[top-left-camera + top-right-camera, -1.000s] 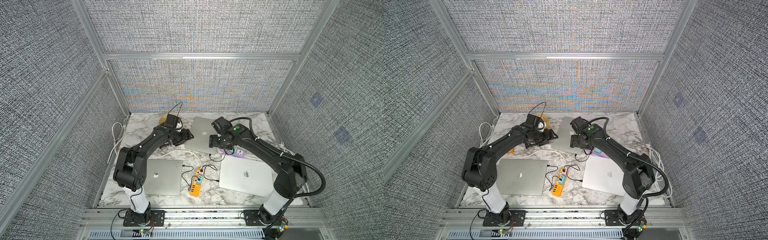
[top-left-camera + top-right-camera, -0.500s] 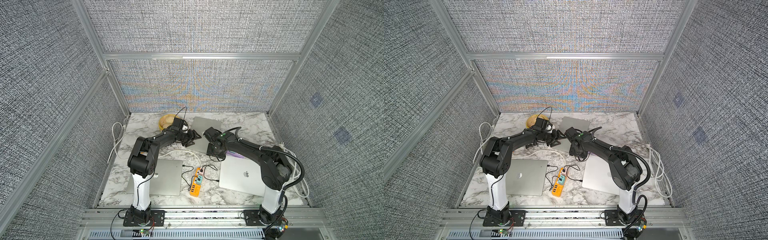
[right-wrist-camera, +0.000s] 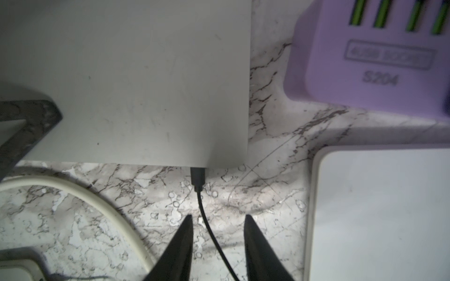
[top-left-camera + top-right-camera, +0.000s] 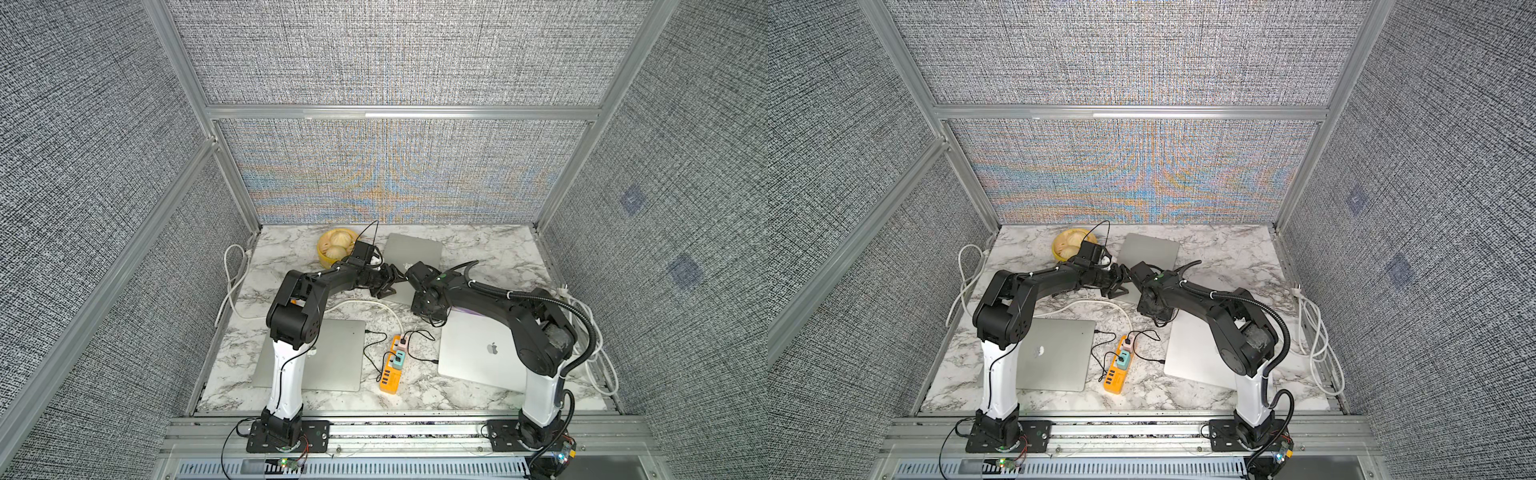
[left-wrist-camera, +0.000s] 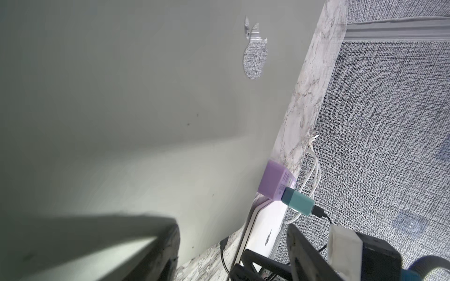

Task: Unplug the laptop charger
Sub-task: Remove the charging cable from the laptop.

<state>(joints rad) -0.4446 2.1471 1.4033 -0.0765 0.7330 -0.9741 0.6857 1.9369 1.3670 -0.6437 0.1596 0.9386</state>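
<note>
My right jaws stand partly open astride the black cable (image 3: 207,226), gripping nothing yet, just short of the plug (image 3: 198,177), which is still seated in the edge of the back laptop (image 3: 134,85) on the tabletop (image 3: 267,189). My left jaws are spread open over that laptop's near corner, holding nothing that I can see. So nothing is unplugged: closing on the plug and drawing it straight out is all left to do.

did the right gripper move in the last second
Yes: the right gripper has dropped from above the rear laptop to just over the table at its near edge.
</note>
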